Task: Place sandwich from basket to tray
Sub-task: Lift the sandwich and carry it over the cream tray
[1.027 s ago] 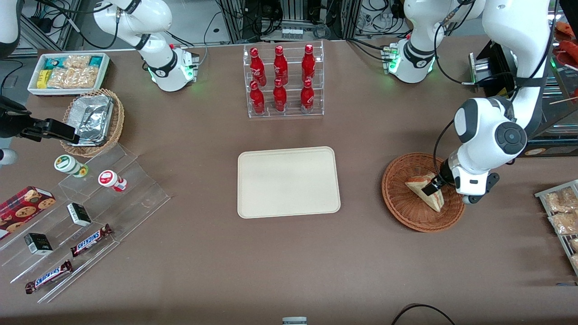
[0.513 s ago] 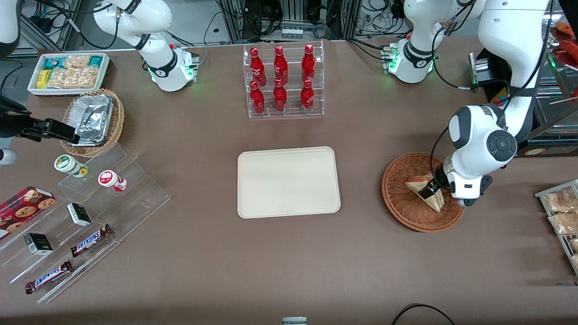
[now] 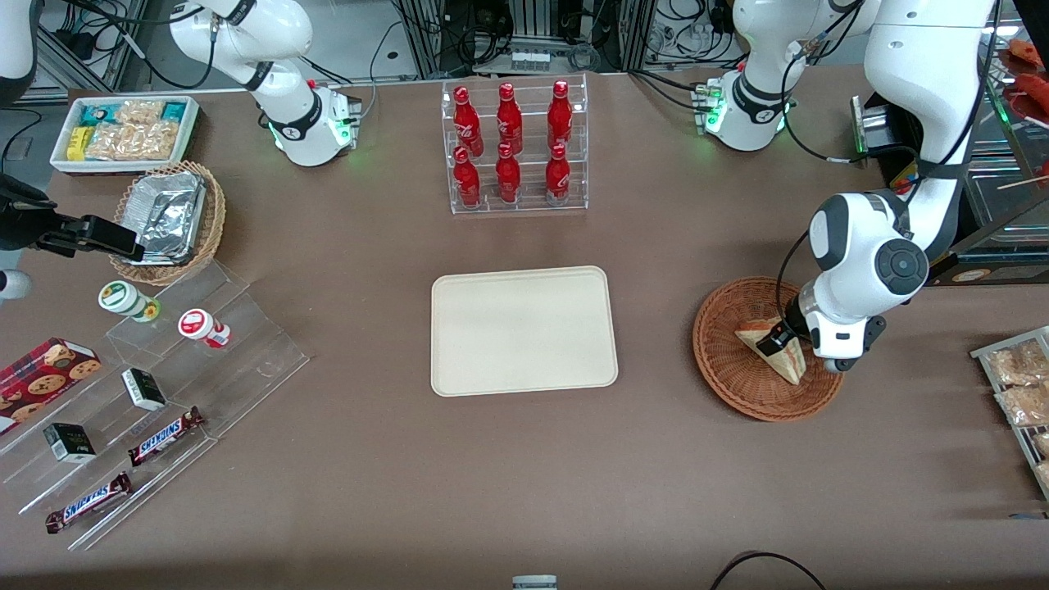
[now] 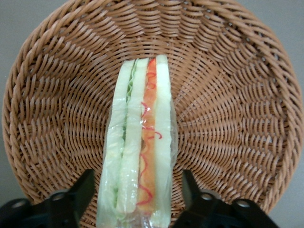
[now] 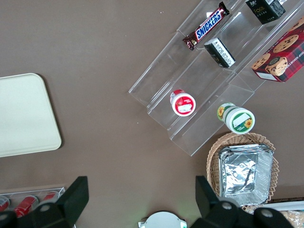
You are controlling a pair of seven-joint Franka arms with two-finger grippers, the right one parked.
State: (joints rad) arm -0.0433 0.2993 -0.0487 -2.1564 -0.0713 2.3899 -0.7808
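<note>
The sandwich [image 3: 788, 364], a wrapped wedge of pale bread with red and green filling, stands on edge in the reddish-brown wicker basket [image 3: 729, 377] toward the working arm's end of the table. My left gripper [image 3: 774, 340] is above the basket, open, with one black finger on either side of the sandwich [image 4: 140, 142]. A narrow gap shows between each of the fingers [image 4: 80, 194] and the wrap. The gripper [image 4: 138, 194] hides the sandwich's middle in the front view. The cream tray [image 3: 523, 329] lies bare at the table's centre, beside the basket [image 4: 228, 118].
A clear rack of red bottles [image 3: 512, 147] stands farther from the front camera than the tray. A clear stepped stand with snacks [image 3: 156, 385], a tan basket of foil containers [image 3: 168, 217] and a white bin [image 3: 123, 131] sit toward the parked arm's end. Packets on a steel tray [image 3: 1016, 393] lie by the working arm.
The left arm has shifted a little toward the tray and lowered, bringing the gripper closer around the sandwich. The sandwich and basket have not moved.
</note>
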